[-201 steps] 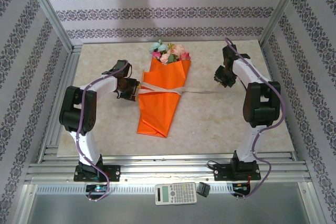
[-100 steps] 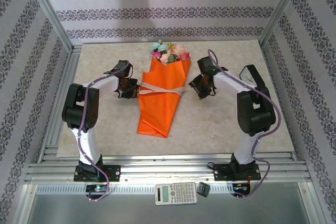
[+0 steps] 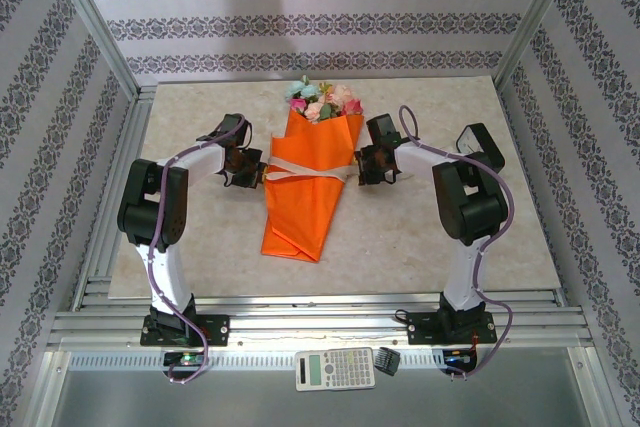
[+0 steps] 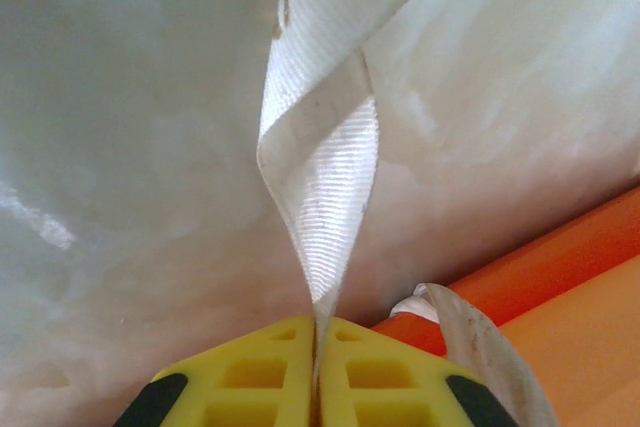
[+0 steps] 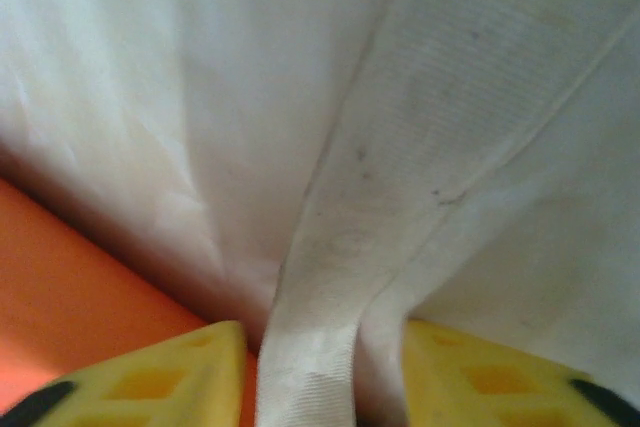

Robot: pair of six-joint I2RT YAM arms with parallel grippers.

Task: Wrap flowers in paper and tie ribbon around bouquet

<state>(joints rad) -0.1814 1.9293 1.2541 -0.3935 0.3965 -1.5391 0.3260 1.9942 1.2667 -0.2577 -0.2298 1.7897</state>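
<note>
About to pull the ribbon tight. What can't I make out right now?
Top view: whether the ribbon is knotted or just crossed on the bouquet; too small.
Right wrist view: how deep the ribbon sits between the open fingers of the right gripper; the bottom edge cuts them off.
Left wrist view: where the ribbon leads past the left gripper; the top edge cuts it off.

I'm watching the ribbon running off the left wrist view's top edge, and the paper is hiding the stems of the flowers.
</note>
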